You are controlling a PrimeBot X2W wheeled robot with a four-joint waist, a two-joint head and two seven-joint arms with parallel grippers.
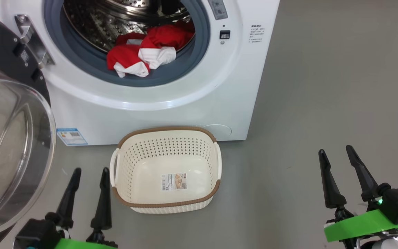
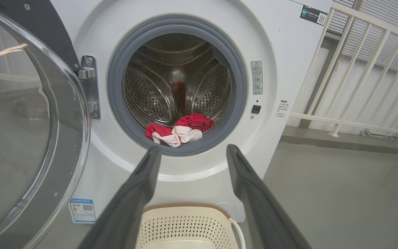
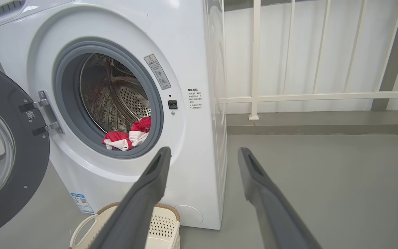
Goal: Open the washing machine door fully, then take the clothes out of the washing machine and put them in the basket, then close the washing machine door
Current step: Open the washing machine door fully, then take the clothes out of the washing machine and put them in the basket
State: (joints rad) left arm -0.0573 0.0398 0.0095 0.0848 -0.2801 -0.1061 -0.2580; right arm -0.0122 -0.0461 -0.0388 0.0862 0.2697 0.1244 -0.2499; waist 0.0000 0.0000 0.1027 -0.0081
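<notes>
One washer [image 1: 157, 114], its one door [image 1: 9, 145] swung wide open at left, one red-white heap of clothes [image 1: 143, 52] at the front lip of the drum [image 1: 92, 24], one basket [image 1: 166, 129] on the floor [image 1: 323, 86] just before the washer, two grippers, left gripper [image 1: 91, 170] and right gripper [image 1: 335, 149], fingers apart, nothing held

My head camera looks steeply down on the washing machine [image 1: 157, 114] front and the basket [image 1: 166, 147]. Left wrist camera faces that front squarely, close in; right wrist camera takes it obliquely from the right. All share the clothes [image 1: 157, 41].
</notes>
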